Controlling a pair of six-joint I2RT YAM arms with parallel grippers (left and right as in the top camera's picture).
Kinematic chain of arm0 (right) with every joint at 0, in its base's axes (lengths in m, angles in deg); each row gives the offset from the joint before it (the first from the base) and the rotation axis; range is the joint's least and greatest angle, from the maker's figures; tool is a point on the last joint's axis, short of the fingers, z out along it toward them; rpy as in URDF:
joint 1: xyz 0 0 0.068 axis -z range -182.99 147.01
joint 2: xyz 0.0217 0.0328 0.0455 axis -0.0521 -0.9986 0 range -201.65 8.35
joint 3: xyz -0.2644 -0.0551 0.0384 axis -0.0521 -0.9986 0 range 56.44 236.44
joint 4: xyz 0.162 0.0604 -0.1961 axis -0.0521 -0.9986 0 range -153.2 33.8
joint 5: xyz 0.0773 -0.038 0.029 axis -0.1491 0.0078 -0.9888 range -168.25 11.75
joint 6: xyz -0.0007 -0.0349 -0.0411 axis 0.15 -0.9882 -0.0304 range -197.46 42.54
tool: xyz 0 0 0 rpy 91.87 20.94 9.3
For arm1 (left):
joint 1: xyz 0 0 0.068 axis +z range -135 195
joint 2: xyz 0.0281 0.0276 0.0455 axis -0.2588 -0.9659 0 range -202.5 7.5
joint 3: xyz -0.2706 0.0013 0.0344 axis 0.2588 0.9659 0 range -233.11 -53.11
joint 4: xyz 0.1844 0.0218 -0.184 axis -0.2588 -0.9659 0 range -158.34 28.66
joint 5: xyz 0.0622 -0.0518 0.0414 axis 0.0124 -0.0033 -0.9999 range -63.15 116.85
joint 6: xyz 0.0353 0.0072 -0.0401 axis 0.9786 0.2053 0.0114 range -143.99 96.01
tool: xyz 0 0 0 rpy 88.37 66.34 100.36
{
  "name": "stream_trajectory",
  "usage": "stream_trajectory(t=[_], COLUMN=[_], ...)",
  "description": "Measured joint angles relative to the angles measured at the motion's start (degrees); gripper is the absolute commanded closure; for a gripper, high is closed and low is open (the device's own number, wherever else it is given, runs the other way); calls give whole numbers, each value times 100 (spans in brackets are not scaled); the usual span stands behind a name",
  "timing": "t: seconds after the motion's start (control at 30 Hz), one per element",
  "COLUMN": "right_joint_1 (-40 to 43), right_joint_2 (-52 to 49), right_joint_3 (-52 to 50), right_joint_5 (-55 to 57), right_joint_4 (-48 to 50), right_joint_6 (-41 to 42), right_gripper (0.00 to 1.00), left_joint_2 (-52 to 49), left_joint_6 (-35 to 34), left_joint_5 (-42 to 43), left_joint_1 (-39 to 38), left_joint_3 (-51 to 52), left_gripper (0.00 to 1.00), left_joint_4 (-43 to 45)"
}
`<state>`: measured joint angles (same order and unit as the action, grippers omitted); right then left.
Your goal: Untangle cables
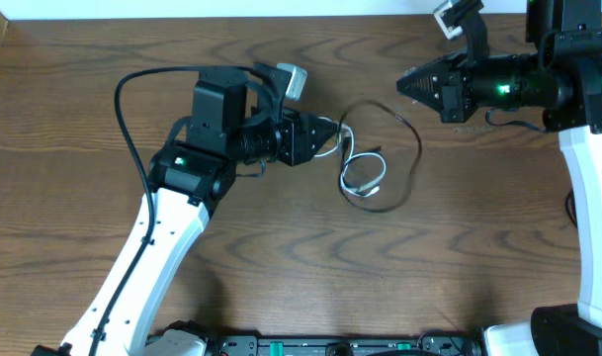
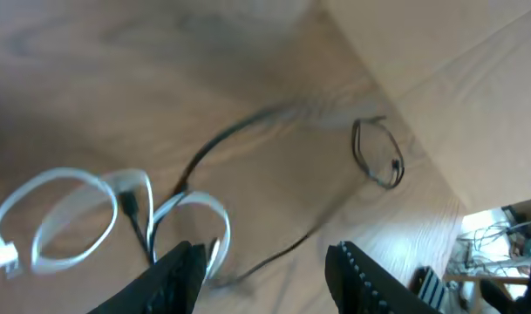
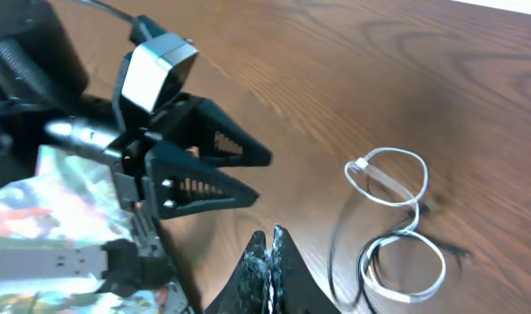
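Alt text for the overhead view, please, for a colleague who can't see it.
A thin white cable in loops lies tangled with a thin black cable at the centre of a brown wooden table. The left gripper is open just beside the loops; the right gripper is shut and empty, apart at upper right.

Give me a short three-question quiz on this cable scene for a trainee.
1. True or false: the right gripper is shut on the black cable.
2. Which gripper is nearer the white cable? A) left gripper B) right gripper
3. Fill in: the left gripper's jaws are ___.
Key: 1 false, it holds nothing and is apart from both cables; 2 A; 3 open.
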<state>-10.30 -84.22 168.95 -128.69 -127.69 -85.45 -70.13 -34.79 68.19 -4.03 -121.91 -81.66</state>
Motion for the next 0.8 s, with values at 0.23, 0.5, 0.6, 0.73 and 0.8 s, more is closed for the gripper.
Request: stream_trajectory(t=[0.23,0.5,0.6,0.73,0.8], right_joint_1=[0,-2,-2,-2,0], right_joint_2=[0,0,4,4,4], right_joint_3=[0,-2,-101,-492,-754], right_joint_5=[-153,1703,2503,3101,3423], right_joint_4=[11,-601,-772,-789,-798], right_joint_6=[2,48,236,555,815], right_gripper=[92,64,59,57,57], left_joint_2=[-33,-538,-817,-1182,-1364], left_joint_6=[-146,-208,-227,-240,-216], left_joint_5=[57,-11,-96,-127,-146], left_joint_1=[0,0,0,-2,-31], left_joint_3=[0,0,0,0,0], left_gripper=[49,49,48,44,44], left_joint_4=[44,-946,-1115,-1169,-1180])
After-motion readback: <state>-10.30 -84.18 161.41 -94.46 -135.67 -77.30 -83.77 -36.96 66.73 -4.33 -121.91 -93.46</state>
